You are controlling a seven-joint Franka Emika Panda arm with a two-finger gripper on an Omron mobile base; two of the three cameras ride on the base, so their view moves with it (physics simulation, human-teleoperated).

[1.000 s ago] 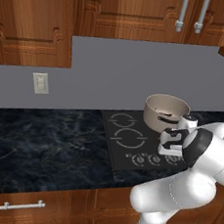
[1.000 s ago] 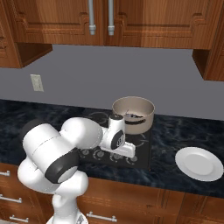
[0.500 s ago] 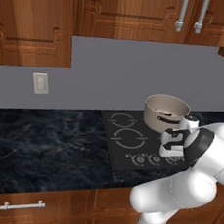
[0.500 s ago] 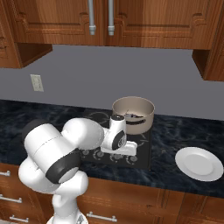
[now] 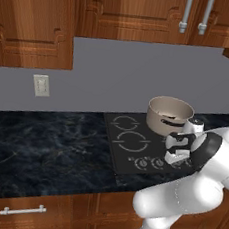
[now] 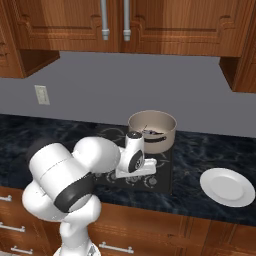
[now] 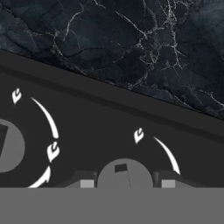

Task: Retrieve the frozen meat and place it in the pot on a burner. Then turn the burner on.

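The pot [image 5: 169, 116] stands upright on the back right burner [image 6: 150, 145] of the black cooktop [image 5: 138, 144], its open mouth facing up and one dark handle turned toward the front edge. Something dark lies inside it, too small to name. The gripper [image 7: 124, 183] is down at the cooktop's front row of knobs, in front of the pot; its jaws sit close on either side of a round grey knob [image 7: 124, 174], pinching it. A white plate [image 6: 227, 186] rests on the dark marble desk [image 5: 43, 138], right of the cooktop.

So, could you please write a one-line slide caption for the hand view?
The hand closes its fingertips around a grey cooktop knob, beside the dark marble counter.
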